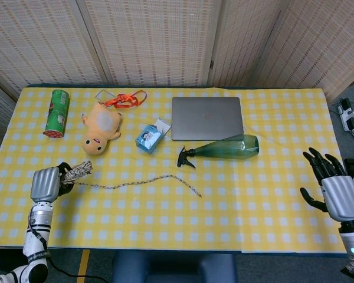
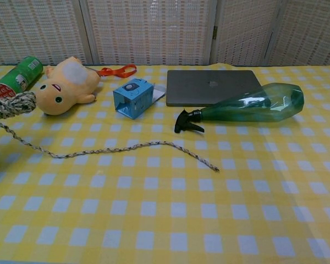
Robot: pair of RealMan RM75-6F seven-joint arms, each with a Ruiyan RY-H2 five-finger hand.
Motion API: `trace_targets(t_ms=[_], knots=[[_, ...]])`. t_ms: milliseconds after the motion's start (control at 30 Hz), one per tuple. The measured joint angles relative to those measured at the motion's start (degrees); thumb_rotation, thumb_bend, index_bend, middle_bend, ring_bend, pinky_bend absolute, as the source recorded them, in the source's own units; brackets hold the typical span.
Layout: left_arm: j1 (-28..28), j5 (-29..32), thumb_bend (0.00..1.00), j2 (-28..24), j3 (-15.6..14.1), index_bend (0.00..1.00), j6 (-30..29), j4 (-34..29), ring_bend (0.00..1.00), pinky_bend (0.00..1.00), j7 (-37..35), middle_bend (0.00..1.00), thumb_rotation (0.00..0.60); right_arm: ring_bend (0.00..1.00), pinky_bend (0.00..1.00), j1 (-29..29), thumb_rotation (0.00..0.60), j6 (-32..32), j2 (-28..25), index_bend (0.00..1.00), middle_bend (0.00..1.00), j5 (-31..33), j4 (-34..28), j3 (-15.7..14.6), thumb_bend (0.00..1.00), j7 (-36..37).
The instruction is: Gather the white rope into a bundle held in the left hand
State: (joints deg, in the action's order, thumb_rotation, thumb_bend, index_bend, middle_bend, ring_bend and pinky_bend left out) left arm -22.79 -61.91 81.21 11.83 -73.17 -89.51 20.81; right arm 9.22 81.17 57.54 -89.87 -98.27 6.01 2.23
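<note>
At table's edge, left hand (image 1: 45, 184) grips rope (image 1: 138, 183) (bundled).

One white rope (image 1: 135, 184), one green can (image 1: 56, 113), one plush toy (image 1: 100, 127), one orange lanyard (image 1: 127, 99), one blue box (image 1: 148, 138), one closed grey laptop (image 1: 206, 117), one green spray bottle (image 1: 224, 148), and two robot hands: left hand (image 1: 46, 184), right hand (image 1: 336, 191).

Woven folding screens (image 1: 153, 41) behind table (image 1: 271, 200); grey floor (image 1: 348, 94) right.
</note>
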Motion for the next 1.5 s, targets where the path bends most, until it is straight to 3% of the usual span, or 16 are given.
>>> trace_targets(t_ms=[233, 400, 600, 1000, 1167, 1500], knots=[[-1.53, -2.6, 0.48, -3.81, 0.44, 0.63, -0.1, -9.57, 0.61, 0.72, 2.52, 0.65, 0.6, 0.23, 0.17, 6.67, 0.6, -9.61, 1.77, 0.18, 0.15, 0.52, -6.86, 0.94, 0.37, -4.03], [-2.08, -3.76, 0.48, -5.36, 0.3, 0.63, -0.56, -13.37, 0.61, 0.72, 3.91, 0.65, 0.6, 0.23, 0.17, 11.96, 0.6, -16.16, 7.45, 0.32, 0.16, 7.39, -10.09, 2.92, 0.37, -8.81], [-1.76, -4.75, 0.48, -6.13, -0.59, 0.63, -1.53, -14.61, 0.61, 0.72, 4.15, 0.65, 0.6, 0.23, 0.17, 17.71, 0.6, -20.3, 15.92, 0.36, 0.17, 19.14, -10.67, 5.02, 0.37, -19.38], [-1.38, -6.5, 0.48, -6.07, -1.89, 0.63, -2.1, -14.89, 0.61, 0.72, 3.1, 0.65, 0.6, 0.22, 0.17, 28.9, 0.6, -18.41, 34.32, 0.47, 0.18, 44.33, -3.72, 8.06, 0.37, -39.63], [-1.4, -6.93, 0.48, -5.98, -2.09, 0.63, -2.12, -14.68, 0.61, 0.72, 2.68, 0.65, 0.6, 0.2, 0.17, 32.49, 0.6, -15.97, 39.2, 0.47, 0.18, 49.77, 0.62, 8.65, 0.37, -44.21], [-1.5, -7.3, 0.48, -5.42, -2.44, 0.62, -1.79, -13.84, 0.61, 0.72, 1.7, 0.65, 0.6, 0.15, 0.16, 35.6, 0.6, -13.12, 45.29, 0.47, 0.16, 54.79, 5.24, 7.98, 0.37, -49.3]])
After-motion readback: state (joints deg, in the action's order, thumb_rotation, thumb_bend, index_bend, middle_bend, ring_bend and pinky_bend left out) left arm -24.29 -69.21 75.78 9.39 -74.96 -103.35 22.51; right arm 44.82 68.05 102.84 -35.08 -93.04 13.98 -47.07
